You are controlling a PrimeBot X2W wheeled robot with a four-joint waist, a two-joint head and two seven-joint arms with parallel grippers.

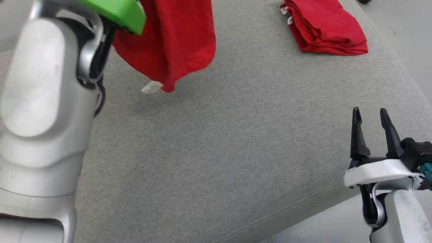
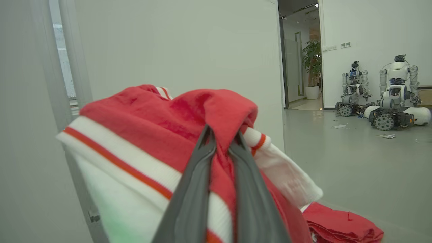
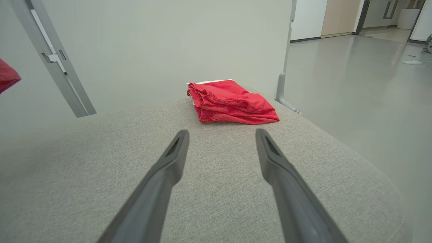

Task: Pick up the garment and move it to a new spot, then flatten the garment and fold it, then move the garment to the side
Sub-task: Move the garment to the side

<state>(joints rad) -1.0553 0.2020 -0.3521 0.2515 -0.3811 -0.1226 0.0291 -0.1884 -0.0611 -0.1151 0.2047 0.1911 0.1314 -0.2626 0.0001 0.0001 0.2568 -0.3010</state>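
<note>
A red garment with a white label hangs in the air above the grey cushion at the upper left of the head view. In the left wrist view my left gripper is shut on a bunch of this garment, whose white and orange striped trim shows beside the fingers. My right gripper stands open low over the cushion's near right edge, nothing between its fingers. A corner of the hanging garment shows at the far left of the right wrist view.
A folded red pile lies at the cushion's far right corner, also ahead of the right gripper. Two parked robots stand on the floor beyond. A wall and a metal frame stand behind the cushion.
</note>
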